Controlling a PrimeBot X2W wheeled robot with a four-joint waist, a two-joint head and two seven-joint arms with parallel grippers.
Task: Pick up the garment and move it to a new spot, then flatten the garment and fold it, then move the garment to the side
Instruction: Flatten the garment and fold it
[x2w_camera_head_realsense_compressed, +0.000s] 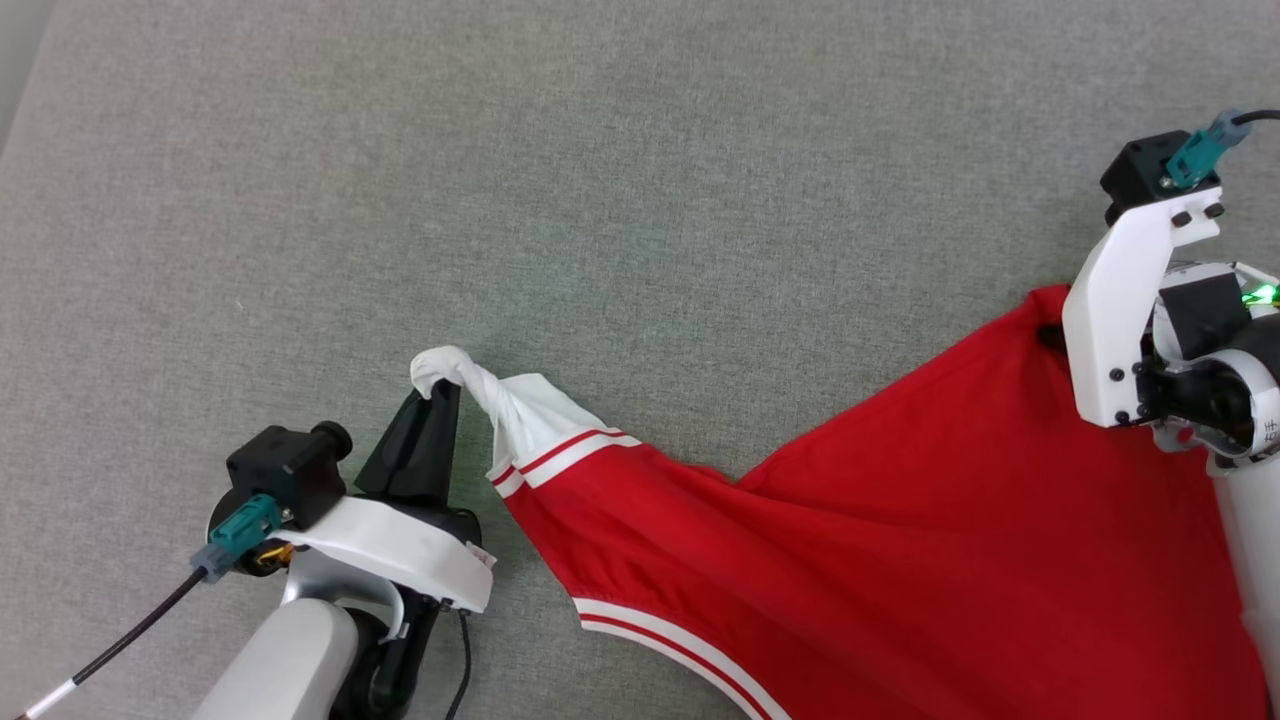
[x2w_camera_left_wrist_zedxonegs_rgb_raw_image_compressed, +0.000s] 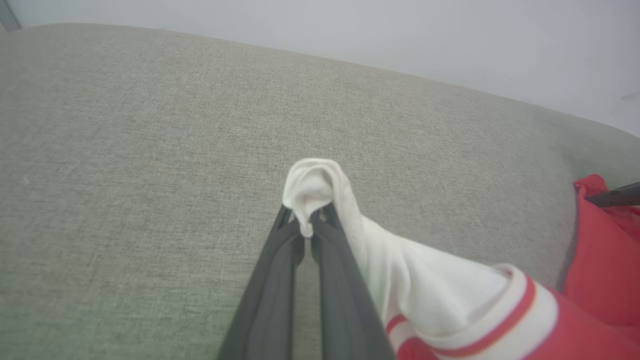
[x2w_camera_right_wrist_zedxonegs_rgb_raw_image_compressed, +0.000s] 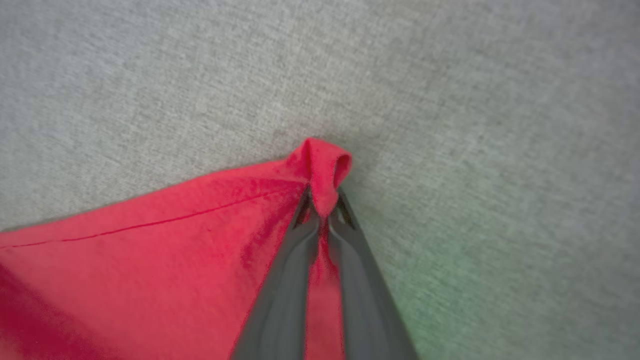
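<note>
Left gripper (x2w_camera_left_wrist_zedxonegs_rgb_raw_image_compressed: 306, 231): fingers pressed together on the tip of the white sleeve, with a small knob of cloth bunched above them; it sits at the near left of the grey fabric surface (x2w_camera_head_realsense_compressed: 600, 180).
Why held there: judging by the task, a sleeve end is an outer point of the shirt, so pulling on it should draw the cloth out wide for flattening.
White sleeve (x2w_camera_head_realsense_compressed: 520, 415): twisted into a narrow rope near the pinch, then fanning out towards its red-and-white striped band (x2w_camera_head_realsense_compressed: 575, 445), so it is under some tension and not lying flat.
The garment (x2w_camera_head_realsense_compressed: 900, 520): a red jersey stretched between the two arms across the near right of the surface, running off the near edge of the head view.
Look of the cloth: plain red with no lettering showing on the upper face; a crease runs up from the middle, and a curved white band with a red stripe (x2w_camera_head_realsense_compressed: 680, 645) lies at the near side.
Right gripper (x2w_camera_right_wrist_zedxonegs_rgb_raw_image_compressed: 323, 212): closed on a red corner of the garment at the far right, a small fold of cloth poking out past the fingertips and a strip caught between the fingers.
Why held there: with the left pinch, it gives two well-apart anchors to spread or carry the shirt.
State of the task: the shirt is gripped but wrinkled and partly twisted; flattening and folding look not yet done.
</note>
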